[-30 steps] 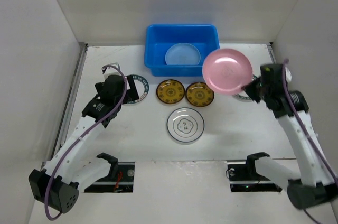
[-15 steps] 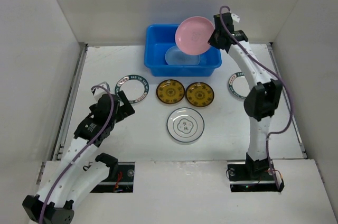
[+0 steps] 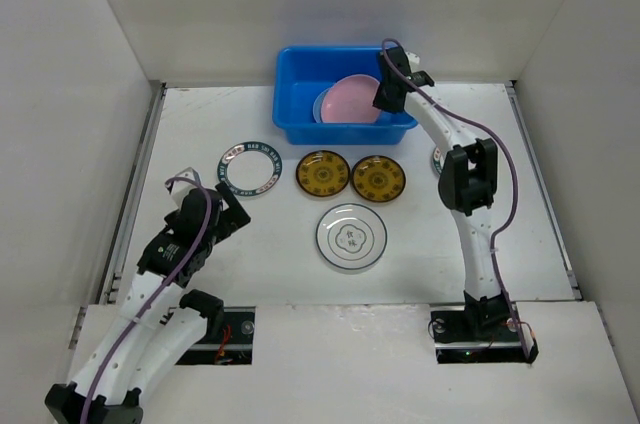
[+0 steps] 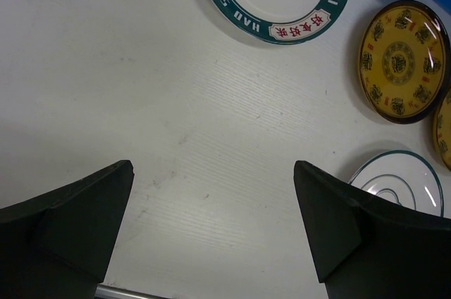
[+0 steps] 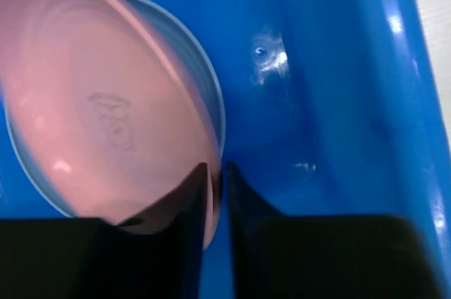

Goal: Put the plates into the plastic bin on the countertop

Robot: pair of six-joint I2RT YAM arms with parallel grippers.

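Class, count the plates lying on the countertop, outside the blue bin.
5: left green-rimmed plate; two amber plates in front of the bin; white plate nearest the bases; right green-rimmed plate, mostly hidden behind the right arm.

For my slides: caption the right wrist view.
Right gripper releases the tilted pink plate onto the light blue plate in the plastic bin.

Seven plates [image 3: 351, 237], one plastic bin [image 3: 292, 74], two robot arms [image 3: 150, 279].
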